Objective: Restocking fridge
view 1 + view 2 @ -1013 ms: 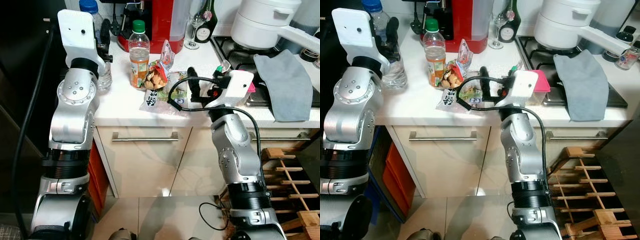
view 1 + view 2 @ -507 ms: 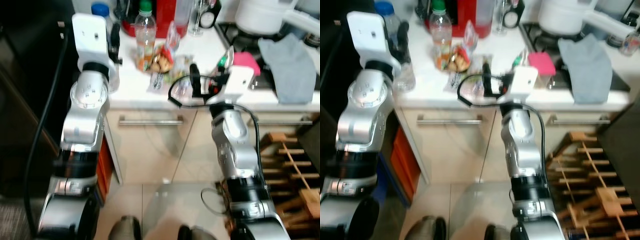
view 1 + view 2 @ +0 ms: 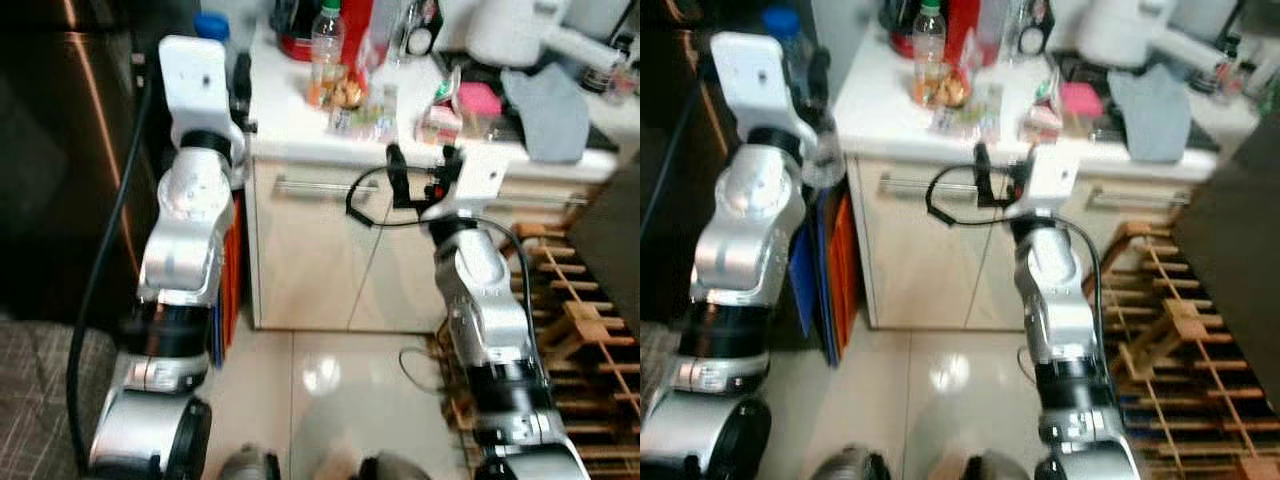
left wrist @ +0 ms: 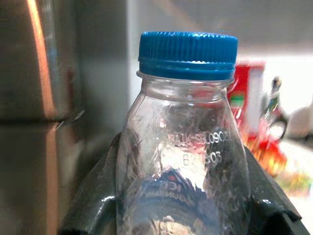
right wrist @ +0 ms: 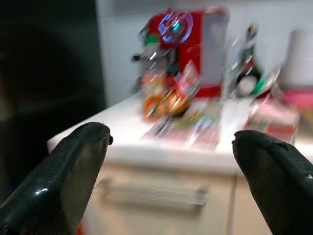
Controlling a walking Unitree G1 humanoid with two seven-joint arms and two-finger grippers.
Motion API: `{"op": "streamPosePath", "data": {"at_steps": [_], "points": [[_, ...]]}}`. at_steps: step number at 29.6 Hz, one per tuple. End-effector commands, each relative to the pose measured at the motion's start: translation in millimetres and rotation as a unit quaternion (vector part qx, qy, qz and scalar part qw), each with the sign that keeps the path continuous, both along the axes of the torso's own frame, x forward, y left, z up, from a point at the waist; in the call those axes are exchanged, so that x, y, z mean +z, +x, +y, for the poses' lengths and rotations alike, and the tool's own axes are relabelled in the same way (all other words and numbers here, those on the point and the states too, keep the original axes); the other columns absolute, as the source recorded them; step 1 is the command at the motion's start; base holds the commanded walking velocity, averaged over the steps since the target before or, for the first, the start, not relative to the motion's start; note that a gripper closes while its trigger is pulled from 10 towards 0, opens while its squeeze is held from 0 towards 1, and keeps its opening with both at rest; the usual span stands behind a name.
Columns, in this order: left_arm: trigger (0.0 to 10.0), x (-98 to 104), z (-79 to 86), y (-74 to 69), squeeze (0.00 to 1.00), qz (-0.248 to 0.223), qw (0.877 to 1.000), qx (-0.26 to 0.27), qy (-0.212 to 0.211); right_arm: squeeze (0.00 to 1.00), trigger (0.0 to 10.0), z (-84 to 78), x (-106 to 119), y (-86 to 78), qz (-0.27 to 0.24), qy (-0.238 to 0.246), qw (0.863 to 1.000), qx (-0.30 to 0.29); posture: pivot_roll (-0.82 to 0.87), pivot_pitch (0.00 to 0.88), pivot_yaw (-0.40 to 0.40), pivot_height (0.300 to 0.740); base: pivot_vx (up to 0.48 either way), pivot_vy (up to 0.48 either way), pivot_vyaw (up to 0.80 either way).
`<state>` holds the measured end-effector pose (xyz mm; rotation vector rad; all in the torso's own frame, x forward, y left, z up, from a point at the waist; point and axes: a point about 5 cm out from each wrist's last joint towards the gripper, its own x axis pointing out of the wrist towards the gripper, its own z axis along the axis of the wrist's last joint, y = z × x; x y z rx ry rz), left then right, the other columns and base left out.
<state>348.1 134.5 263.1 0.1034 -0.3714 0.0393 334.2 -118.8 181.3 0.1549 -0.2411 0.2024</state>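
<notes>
Bottle [image 4: 182, 147], clear plastic with blue cap [image 4: 188, 53], sits clamped between the left pincer [image 3: 236, 95] fingers, raised beside the desk [image 3: 880, 95] edge, near a dark steel fridge door [image 3: 70, 160]. Embossed lettering on its shoulder is partly readable. Right pincer [image 5: 171, 161] is spread wide and empty, in front of the cabinet drawer handle [image 3: 315, 185]. On the desk: green-capped drink bottle [image 3: 326, 50], snack packets [image 3: 975, 105], red appliance [image 5: 193, 44], grey cloth [image 3: 548, 95]. Labels blurred, unreadable.
</notes>
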Motion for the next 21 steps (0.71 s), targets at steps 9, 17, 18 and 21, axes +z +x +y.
{"op": "streamPosePath", "data": {"at_steps": [9,17,18,21], "points": [[10.0,-46.7,-16.3,-10.4,0.00,0.077,0.996,-0.037,-0.038,0.12,10.0,-13.9,-26.0,-9.7,0.041,-0.014,0.999,-0.010,-0.06,0.000,-0.011,0.740,-0.056,0.000,0.00],[10.0,-69.1,-27.0,-18.8,0.00,0.106,0.991,-0.070,-0.028,0.13,10.0,-20.7,-41.4,-10.2,0.063,-0.082,0.994,-0.028,-0.07,0.000,-0.013,0.740,0.000,-0.480,0.00],[10.0,-69.1,-27.0,-18.8,0.00,0.106,0.991,-0.070,-0.028,0.13,10.0,-20.7,-41.4,-10.2,0.063,-0.082,0.994,-0.028,-0.07,0.000,-0.013,0.740,0.000,-0.480,0.00],[10.0,-71.0,-29.5,-19.9,0.00,0.106,0.991,-0.074,-0.024,0.14,10.0,-23.6,-43.8,-9.9,0.071,-0.080,0.994,-0.030,-0.07,0.000,-0.018,0.740,0.000,-0.480,0.00]]}}
